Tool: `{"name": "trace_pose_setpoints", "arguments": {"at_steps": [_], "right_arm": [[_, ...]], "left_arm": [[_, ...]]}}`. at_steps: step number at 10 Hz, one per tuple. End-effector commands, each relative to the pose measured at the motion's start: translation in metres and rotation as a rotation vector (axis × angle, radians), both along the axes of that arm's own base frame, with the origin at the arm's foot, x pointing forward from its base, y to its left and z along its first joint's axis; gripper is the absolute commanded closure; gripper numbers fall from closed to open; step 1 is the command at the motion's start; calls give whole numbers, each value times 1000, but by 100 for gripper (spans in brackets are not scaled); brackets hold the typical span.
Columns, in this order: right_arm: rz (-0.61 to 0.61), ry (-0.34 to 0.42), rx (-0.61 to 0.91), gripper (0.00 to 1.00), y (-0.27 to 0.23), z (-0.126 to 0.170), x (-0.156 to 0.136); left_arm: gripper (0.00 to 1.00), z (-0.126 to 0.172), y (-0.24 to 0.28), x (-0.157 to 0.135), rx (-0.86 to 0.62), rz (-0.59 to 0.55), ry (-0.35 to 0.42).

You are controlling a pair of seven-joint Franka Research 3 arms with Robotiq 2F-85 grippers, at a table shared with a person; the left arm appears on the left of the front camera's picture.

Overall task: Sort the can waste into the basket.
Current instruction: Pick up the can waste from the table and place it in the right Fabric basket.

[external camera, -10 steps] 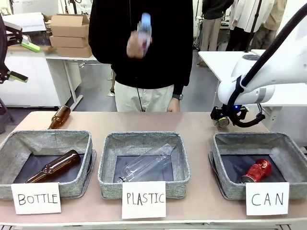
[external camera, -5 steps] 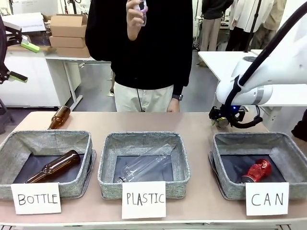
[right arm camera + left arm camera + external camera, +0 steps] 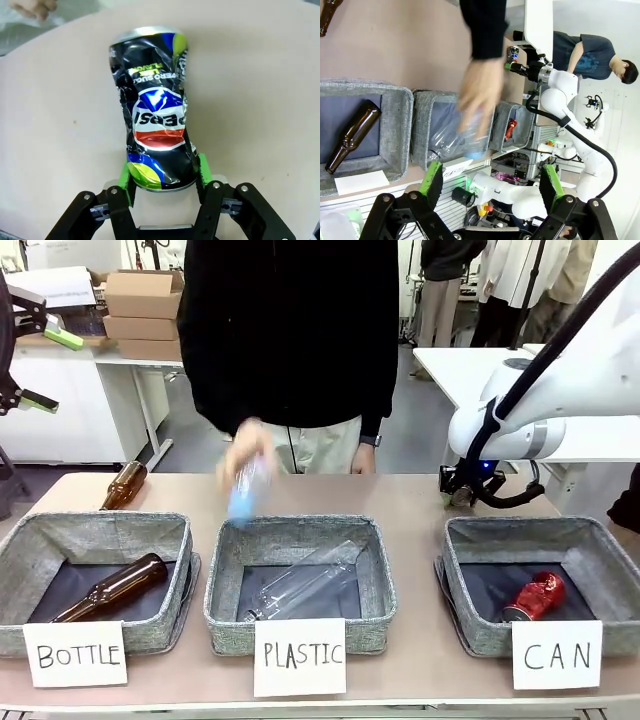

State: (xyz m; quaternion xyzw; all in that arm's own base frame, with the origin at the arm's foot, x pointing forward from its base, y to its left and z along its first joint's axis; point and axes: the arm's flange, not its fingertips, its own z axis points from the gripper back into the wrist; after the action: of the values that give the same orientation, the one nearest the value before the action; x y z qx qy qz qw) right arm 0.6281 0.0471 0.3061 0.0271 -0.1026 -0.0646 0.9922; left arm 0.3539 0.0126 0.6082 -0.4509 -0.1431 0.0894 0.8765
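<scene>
The right tool [image 3: 162, 175] is clamped on the near end of a crumpled dark blue Pepsi can [image 3: 155, 110]. Its green pads press both sides, and the can's silver top points away over the bare desk [image 3: 260, 75]. In the front view this tool sits at the desk's far right, just behind the CAN basket [image 3: 545, 530], where a dented red can [image 3: 535, 597] lies on the dark lining. The left tool [image 3: 491, 182] hangs wide open, holding nothing. A person's hand [image 3: 243, 455] holds a clear plastic bottle [image 3: 246, 498] above the PLASTIC basket [image 3: 300, 530], at its far rim.
</scene>
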Motion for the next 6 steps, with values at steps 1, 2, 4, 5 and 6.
{"name": "trace_pose_setpoints", "arguments": {"at_steps": [1,2,4,5,6], "right_arm": [[-6,0,-16,86,1,1,7],[-3,4,-14,96,2,0,7],[5,5,-15,100,2,0,6],[7,4,-14,100,2,0,6],[10,-14,-8,100,0,14,-1]], "left_arm": [[0,2,2,-2,6,-1,7],[0,2,2,-2,6,-1,7],[0,2,2,-2,6,-1,7],[0,2,2,-2,6,-1,7],[0,2,2,-2,6,-1,7]]}}
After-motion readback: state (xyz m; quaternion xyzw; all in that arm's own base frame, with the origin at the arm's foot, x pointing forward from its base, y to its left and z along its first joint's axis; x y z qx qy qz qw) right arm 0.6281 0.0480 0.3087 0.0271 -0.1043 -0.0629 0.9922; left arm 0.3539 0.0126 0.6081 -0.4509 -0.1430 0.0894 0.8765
